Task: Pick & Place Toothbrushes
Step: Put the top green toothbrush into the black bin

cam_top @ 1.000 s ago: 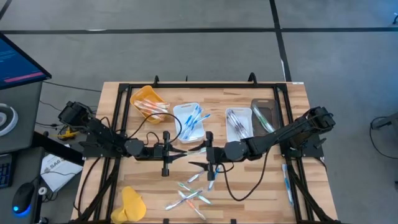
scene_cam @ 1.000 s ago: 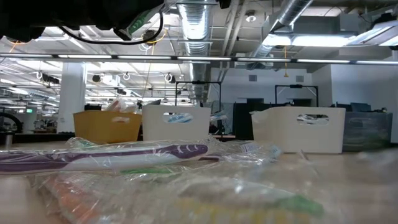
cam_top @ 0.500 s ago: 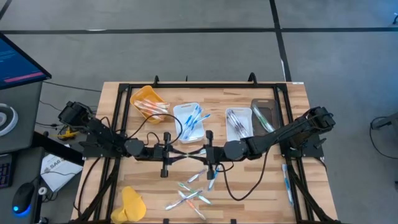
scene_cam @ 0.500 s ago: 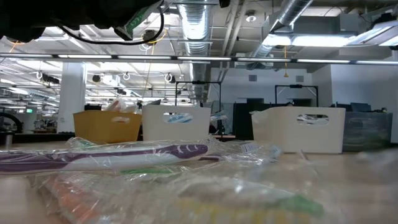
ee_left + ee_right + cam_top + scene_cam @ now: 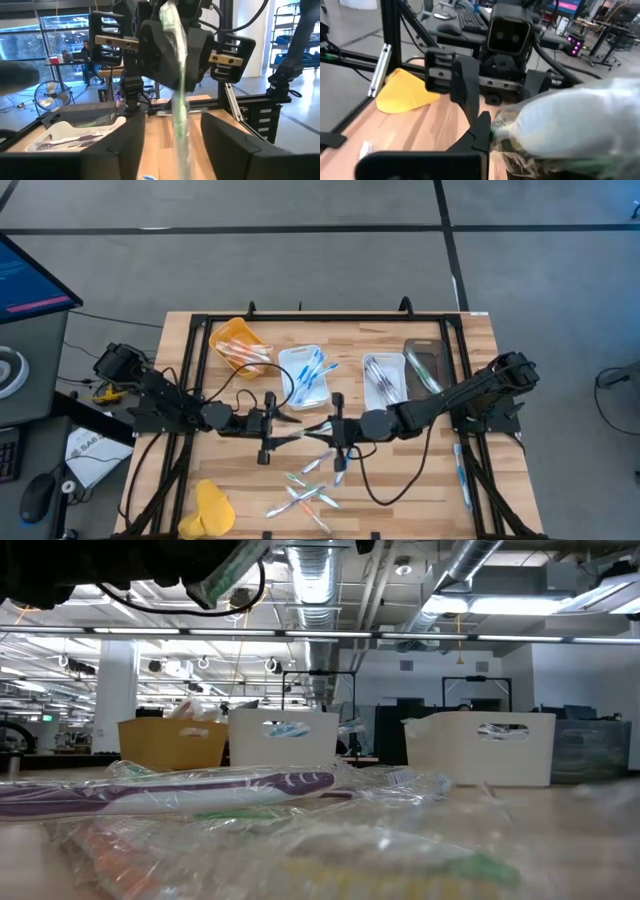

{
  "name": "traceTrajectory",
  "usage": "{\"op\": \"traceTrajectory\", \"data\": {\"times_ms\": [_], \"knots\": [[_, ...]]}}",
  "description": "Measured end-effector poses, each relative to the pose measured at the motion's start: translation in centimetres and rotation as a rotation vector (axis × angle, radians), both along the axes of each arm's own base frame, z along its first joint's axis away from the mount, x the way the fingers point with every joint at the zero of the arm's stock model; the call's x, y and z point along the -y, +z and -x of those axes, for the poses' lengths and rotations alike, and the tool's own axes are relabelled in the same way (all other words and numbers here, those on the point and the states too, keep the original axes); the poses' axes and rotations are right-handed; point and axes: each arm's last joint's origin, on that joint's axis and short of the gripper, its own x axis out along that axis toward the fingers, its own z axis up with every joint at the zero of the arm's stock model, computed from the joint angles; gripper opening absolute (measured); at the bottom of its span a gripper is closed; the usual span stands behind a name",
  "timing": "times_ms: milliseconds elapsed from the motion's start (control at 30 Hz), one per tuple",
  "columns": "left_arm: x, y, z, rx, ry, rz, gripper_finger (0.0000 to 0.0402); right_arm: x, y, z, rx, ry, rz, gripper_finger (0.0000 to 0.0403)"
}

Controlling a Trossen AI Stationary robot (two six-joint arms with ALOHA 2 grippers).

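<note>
Midway across the desk, just in front of the trays, my two arms meet nose to nose. My right fingers are clamped on one end of a wrapped toothbrush with a green streak on its handle, and they hold it clear of the wood. The rest of that toothbrush reaches across the gap and lies between my left fingers. These stand apart, one on either side of it, and as far as I can see neither presses on the wrapper.

Behind the meeting point a row of trays runs along the far side. The yellow tray has orange-toned brushes in it. The white tray next to it holds blue ones. A second white tray holds purple ones. The dark tray has a brush lying in it.

Nearer the front edge, loose toothbrushes lie scattered and crossing one another on the bare wood. A yellow cloth sits at the front corner on my left. One more brush lies along the frame on my right side.

At desk level, a wrapped purple toothbrush lies across the foreground among crinkled clear packets.
</note>
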Motion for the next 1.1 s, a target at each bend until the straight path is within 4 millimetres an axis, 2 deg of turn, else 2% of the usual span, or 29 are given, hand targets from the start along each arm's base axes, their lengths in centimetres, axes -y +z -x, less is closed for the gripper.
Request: {"op": "traceTrajectory", "data": {"times_ms": [233,367,467,800,900,1100], "knots": [[0.0,-0.1,0.0,-0.002,-0.001,-0.001,0.0242,-0.8,-1.0,0.8,-0.088,-0.114,0.010,0.0016],[0.0,-0.4,0.0,-0.032,-0.001,-0.014,0.0255,-1.7,-1.6,1.6,-0.135,-0.200,0.023,0.0016],[0.0,-0.6,0.0,-0.052,-0.001,-0.022,0.0257,-2.3,-1.3,2.5,-0.150,-0.236,0.012,0.0016],[0.0,-0.8,0.0,-0.070,-0.001,-0.031,0.0249,-4.2,2.6,5.5,-0.263,-0.364,-0.006,0.0016],[0.0,-0.8,0.0,-0.070,-0.001,-0.031,0.0248,-4.5,4.7,6.6,-0.318,-0.424,-0.017,0.0016],[0.0,-0.8,0.0,-0.075,-0.003,-0.009,0.0249,-3.1,8.0,9.5,-0.440,-0.615,-0.071,0.0016]]}}
